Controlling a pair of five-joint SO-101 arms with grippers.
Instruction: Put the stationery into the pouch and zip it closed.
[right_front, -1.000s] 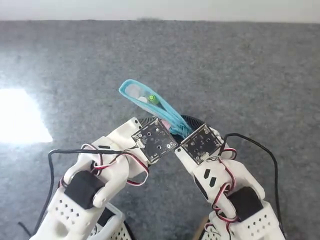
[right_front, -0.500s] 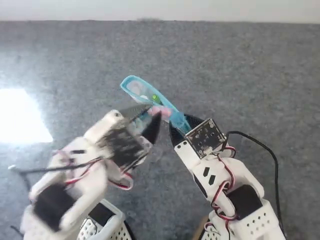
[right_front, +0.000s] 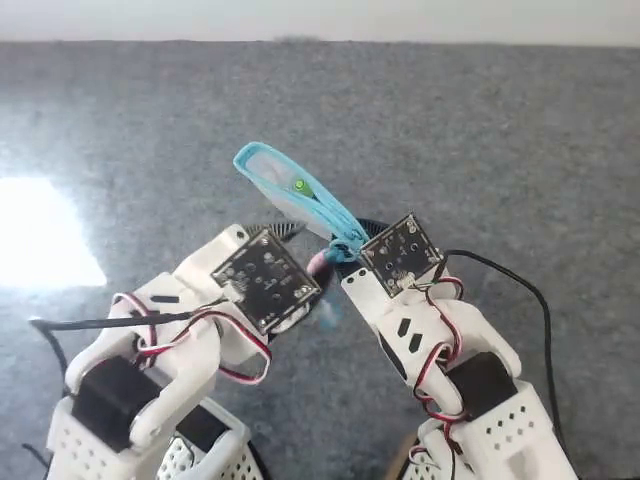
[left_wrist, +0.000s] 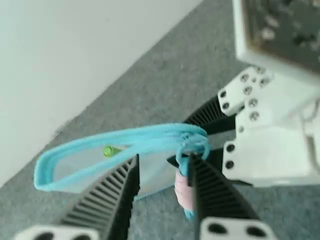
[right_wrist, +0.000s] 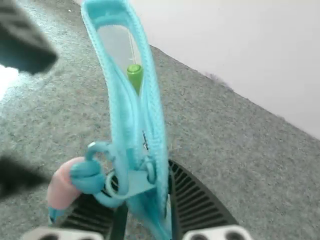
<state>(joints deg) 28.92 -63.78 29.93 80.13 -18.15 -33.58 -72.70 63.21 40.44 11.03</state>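
The pouch (right_front: 268, 178), light blue with clear sides, is pinched at one end between the jaws of the right gripper (right_wrist: 145, 212). The jaws are closed tight on the pouch's blue edging and hold it on edge, so its length reaches straight away from that gripper. Right by the clamped end sits the zip slider (right_wrist: 131, 181). A blue cord loop hangs from it, carrying a pink tag (right_wrist: 62, 190) off to one side of the jaws. Farther along, inside the pouch near its far end, a green-tipped item (right_wrist: 134, 74) shows between the two blue bands of the upper edge.

The left gripper (left_wrist: 164, 162) stands partly open just beside the right one. Its two ribbed jaws are spread but both stand off to one side of the pouch, short of it, with the pink tag just beyond their tips. Neither jaw presses the fabric. Beneath both arms lies the grey speckled table (right_front: 500, 130).
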